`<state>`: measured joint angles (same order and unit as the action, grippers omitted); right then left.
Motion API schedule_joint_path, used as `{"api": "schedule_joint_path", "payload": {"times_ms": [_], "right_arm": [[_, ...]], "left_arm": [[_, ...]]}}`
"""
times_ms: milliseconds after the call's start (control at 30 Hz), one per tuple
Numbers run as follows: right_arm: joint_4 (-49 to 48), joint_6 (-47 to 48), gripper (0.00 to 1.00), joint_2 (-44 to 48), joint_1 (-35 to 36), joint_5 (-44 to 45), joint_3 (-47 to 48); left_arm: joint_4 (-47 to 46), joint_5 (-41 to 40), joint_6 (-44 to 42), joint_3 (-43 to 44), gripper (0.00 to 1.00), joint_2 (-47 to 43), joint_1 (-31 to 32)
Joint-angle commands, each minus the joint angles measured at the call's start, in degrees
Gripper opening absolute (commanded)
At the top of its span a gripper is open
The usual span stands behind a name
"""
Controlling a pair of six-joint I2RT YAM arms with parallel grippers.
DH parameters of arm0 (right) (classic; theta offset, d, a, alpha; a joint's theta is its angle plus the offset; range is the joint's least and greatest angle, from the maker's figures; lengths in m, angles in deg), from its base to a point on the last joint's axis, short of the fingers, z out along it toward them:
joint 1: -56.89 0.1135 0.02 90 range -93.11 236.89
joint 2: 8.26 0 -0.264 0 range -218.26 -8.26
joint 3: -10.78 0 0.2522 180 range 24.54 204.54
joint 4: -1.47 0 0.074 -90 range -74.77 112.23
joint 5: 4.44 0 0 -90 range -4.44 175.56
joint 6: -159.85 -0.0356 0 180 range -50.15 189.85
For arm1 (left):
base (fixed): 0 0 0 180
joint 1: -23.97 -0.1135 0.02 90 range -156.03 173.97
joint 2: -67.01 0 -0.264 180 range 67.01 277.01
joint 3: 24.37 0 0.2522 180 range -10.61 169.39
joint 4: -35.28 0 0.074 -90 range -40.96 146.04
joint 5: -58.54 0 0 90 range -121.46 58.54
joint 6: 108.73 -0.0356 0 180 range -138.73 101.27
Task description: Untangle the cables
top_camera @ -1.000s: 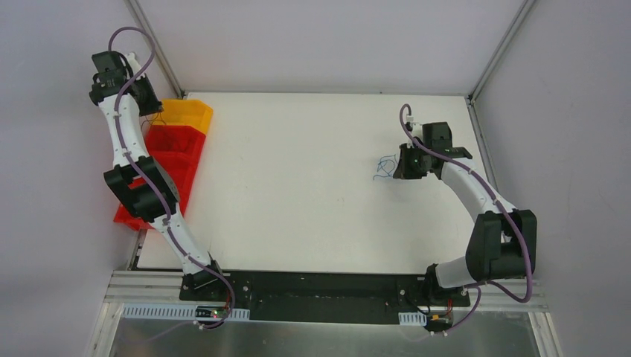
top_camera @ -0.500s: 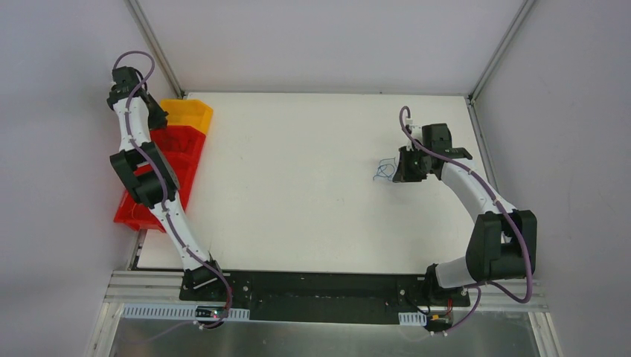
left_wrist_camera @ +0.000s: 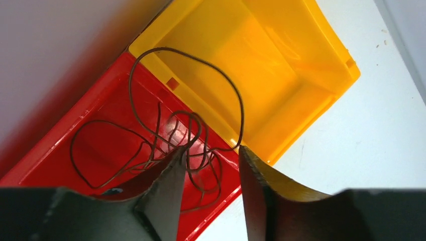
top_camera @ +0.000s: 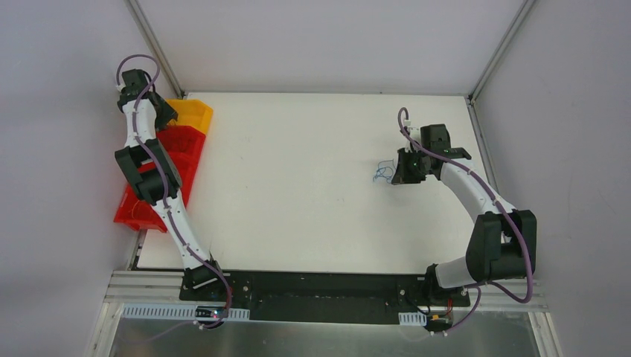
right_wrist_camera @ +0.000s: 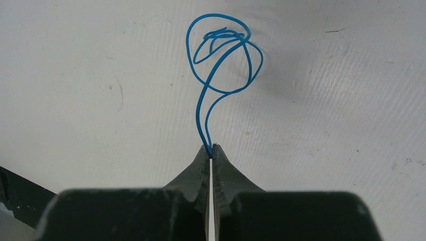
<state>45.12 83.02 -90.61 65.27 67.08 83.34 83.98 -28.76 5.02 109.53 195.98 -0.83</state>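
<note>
Presently the right end effector (right_wrist_camera: 211, 148) is seen shut tight on the blue wire (right_wrist_camera: 223, 55), both strands of which are pinched between the fingertips (right_wrist_camera: 201, 160). Straight ahead of the tips the wire is run out in two near-parallel lines and is then wound into a small coil of overlapping loops, seen against the white worktop (right_wrist_camera: 100, 75). From above, the same end effector (top_camera: 400, 171) is found over the right half of the worktop (top_camera: 298, 186), with the blue wire (top_camera: 382, 172) just beyond its tips, on the side turned toward the worktop's middle. The left end effector (left_wrist_camera: 211, 148) is held with its jaws apart, a clear gap being left between the two fingers (left_wrist_camera: 168, 186). Just ahead of them a dark wire (left_wrist_camera: 187, 131) is seen as a tangle of loose loops; it is bunched close against the tip of the finger on the left of the wrist view, but whether it is touched there cannot be told. Below and ahead of this end effector a red bin (left_wrist_camera: 100, 115) is seen, and farther ahead and to the right a yellow bin (left_wrist_camera: 281, 65), wall against wall; the widest loop of the dark wire is drawn across both. From above, this end effector (top_camera: 164, 113) is placed over the two bins at the worktop's far left edge, well apart from the right one.
</note>
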Motion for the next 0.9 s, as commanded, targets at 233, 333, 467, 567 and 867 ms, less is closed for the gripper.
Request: {"api": "schedule_joint_path", "payload": {"times_ms": [233, 333, 467, 567, 867], "right_arm": [[0.6, 1.6, 0.0, 2.3, 2.0, -6.7, 1.0], [0.6, 2.2, 0.0, 2.7, 3.2, -8.8, 1.3], [1.1, 2.5, 0.0, 3.4, 4.8, -11.1, 2.0], [1.8, 2.8, 0.0, 4.1, 5.6, -14.1, 2.8], [-2.1, -5.0, 0.0, 6.2, 11.3, -28.4, 8.9]], "left_arm": [[-1.1, -0.3, -1.0, -5.5, 0.63, -12.9, -0.9], [-1.2, 1.2, -2.8, -6.7, 0.67, -16.2, -0.9], [-1.1, 5.1, -9.0, -7.7, 0.7, -19.4, -0.9], [0.0, 18.0, -18.2, -8.2, 0.67, -21.8, -0.8], [11.3, 57.1, -43.8, -21.6, 0.91, -37.0, 14.1]]}}
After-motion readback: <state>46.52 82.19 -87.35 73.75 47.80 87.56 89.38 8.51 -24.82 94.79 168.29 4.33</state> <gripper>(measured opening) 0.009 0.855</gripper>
